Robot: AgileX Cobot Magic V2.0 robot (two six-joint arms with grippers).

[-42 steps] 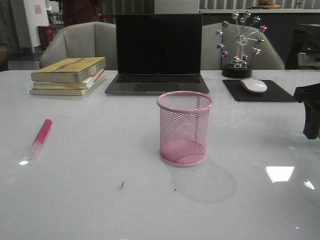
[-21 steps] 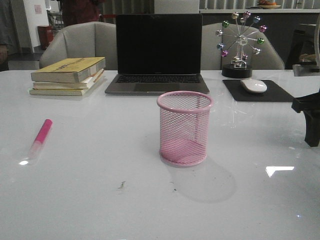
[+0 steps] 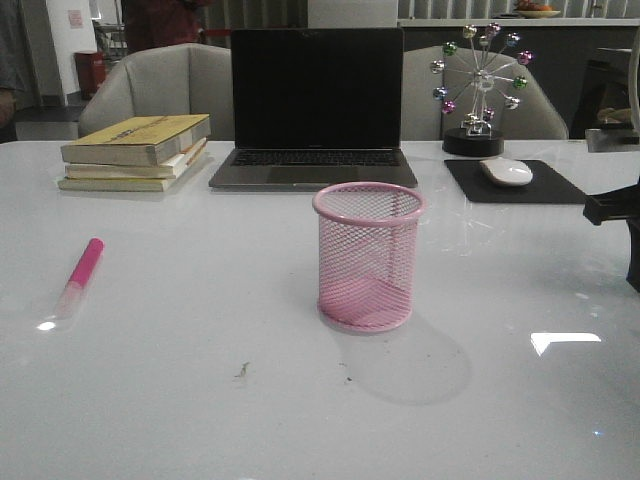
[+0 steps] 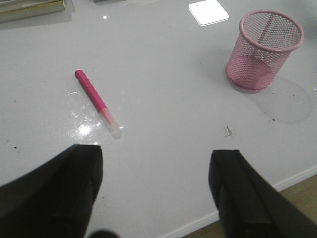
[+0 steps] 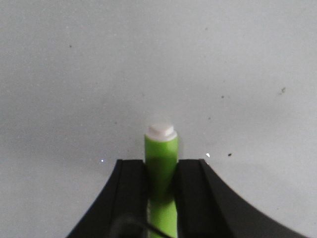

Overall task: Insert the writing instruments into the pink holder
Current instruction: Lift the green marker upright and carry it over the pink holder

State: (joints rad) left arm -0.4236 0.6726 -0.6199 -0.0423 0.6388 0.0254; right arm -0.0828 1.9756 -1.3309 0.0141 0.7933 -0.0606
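Over the last second our right arm (image 3: 628,232) has come down a little, its fingers (image 5: 190,191) clamped on the green highlighter (image 5: 161,173). Our left fingers (image 4: 74,193) hang spread above the pink highlighter (image 4: 96,101), lying well left of the empty pink holder (image 3: 368,256). Both insertions remain.

The round pink wire-mesh pen cup (image 3: 368,257) stands upright mid-bench (image 3: 200,400). The bright pink highlighter marker (image 3: 79,277) lies flat well to its left. Behind the cup sits the open dark laptop (image 3: 315,108); the stack of yellow-covered books (image 3: 137,151) lies left of it, and the black mouse pad (image 3: 515,182) carrying the white mouse (image 3: 506,171) lies right. The lime green highlighter marker (image 5: 161,163) sits between the right gripper's (image 5: 161,181) fingers.
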